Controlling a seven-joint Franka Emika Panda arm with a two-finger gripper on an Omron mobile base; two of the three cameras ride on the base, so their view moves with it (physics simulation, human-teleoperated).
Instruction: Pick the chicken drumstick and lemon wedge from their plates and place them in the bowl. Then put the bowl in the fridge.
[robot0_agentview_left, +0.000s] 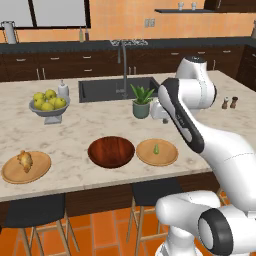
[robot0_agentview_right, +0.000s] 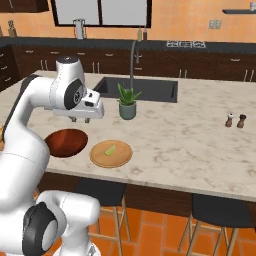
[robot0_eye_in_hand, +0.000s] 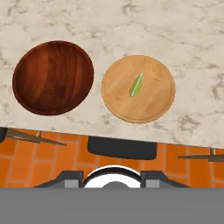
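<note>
Gripper (robot0_agentview_right: 80, 120) poised high over the front edge of the marble island counter (robot0_agentview_left: 90, 125), pointing down, well apart from everything on it. Nothing seen between the jaws; how wide they stand cannot be told, since the fingers are small and partly hidden under the hand. Just below and ahead in the hand view, the lemon wedge (robot0_eye_in_hand: 136, 84): a pale yellow-green sliver lying flat near the middle of its tan wooden plate (robot0_eye_in_hand: 153, 105), touching nothing else. Long axis of the wedge running on a slant in that view, from lower left to upper right, so probably calls for a turn of the wrist to close across the narrow side. Off to the right of the hand's centre line, with the dark red-brown wooden bowl (robot0_eye_in_hand: 52, 78) to the left, just beside the plate but not touching, and holding nothing yet. Farther left along the counter, beyond the bowl, the chicken drumstick (robot0_agentview_left: 25, 160) on the second plate (robot0_agentview_left: 40, 170), well apart from the hand. Lemon wedge clearly the nearer of the two pickups. Behind, a potted plant (robot0_agentview_right: 127, 102) and a footed bowl of fruit (robot0_agentview_left: 49, 102), both out of the way.
</note>
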